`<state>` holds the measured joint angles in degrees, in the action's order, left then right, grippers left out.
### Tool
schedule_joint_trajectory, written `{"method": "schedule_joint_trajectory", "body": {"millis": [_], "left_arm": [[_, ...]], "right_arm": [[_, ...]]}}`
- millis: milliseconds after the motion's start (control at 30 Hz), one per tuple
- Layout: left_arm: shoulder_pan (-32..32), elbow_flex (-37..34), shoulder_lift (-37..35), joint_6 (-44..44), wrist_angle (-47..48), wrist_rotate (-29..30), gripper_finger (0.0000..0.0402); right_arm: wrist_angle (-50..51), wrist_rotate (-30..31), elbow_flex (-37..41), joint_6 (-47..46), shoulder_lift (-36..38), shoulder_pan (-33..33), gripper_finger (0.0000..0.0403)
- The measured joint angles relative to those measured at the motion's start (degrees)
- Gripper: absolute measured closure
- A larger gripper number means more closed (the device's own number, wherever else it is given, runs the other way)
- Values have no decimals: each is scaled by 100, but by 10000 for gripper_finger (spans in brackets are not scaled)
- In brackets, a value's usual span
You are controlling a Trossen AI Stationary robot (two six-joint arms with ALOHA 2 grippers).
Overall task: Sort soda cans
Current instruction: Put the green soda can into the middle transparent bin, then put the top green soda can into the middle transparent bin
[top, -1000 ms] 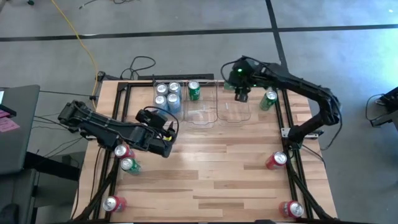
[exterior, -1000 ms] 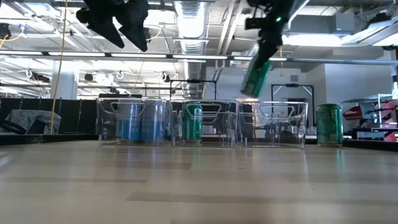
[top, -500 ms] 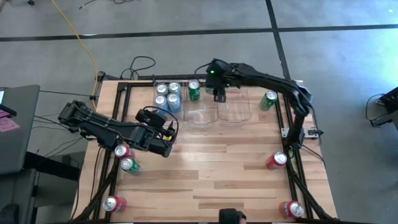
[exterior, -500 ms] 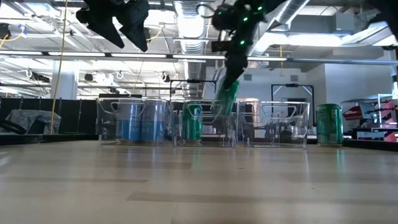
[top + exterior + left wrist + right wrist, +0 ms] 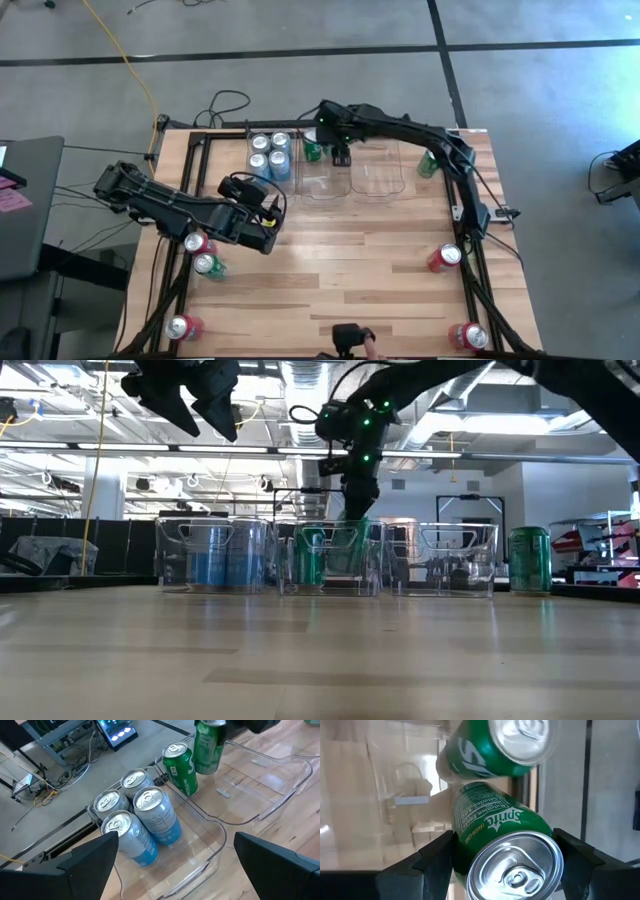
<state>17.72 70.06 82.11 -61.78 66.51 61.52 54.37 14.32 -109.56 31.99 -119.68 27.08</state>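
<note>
High view: the right gripper (image 5: 340,157) is reaching over the middle bin (image 5: 325,190) at the table's (image 5: 350,280) far edge, pinching a green can (image 5: 500,842). You can barely see that can from up here, though. Another green can (image 5: 312,150) already stands in that bin's far end. Four blue cans (image 5: 270,155) fill the left bin (image 5: 268,172), and the right bin (image 5: 378,180) has nothing in it. One more green can (image 5: 428,163) sits near the far right corner. The left gripper (image 5: 262,232) hangs above the left side with its fingers spread wide, nothing in it. Next to it are a red can (image 5: 196,242) and a green one (image 5: 208,265). More red cans: near left corner (image 5: 182,327), right edge (image 5: 443,258), near right corner (image 5: 468,336).

Low view: the held can sits down inside the middle bin, just beside the standing green one; I can't tell if it's touching the floor of the bin.

Left wrist view: the spread fingers (image 5: 90,862) frame the blue cans, with both green ones beyond, close together.

Right wrist view: fingers (image 5: 427,857) clamp the green can on both sides, the other green can right next to it.
</note>
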Motion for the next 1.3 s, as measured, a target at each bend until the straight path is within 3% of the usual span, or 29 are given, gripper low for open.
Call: {"method": "schedule_joint_trajectory", "body": {"millis": [367, 700, 967, 1300], "left_arm": [[0, 0, 0, -27, -3, 0, 10], [0, 0, 0, -44, -5, 0, 10], [0, 0, 0, -61, -5, 0, 10], [0, 0, 0, -61, -3, 0, 10]], "right_arm": [[-189, -307, 11, 13, -146, 52, 104], [-461, -424, 13, -50, -145, 110, 40], [-418, -395, 13, -113, -142, 108, 36], [1077, -377, -443, -415, 437, 108, 35]]}}
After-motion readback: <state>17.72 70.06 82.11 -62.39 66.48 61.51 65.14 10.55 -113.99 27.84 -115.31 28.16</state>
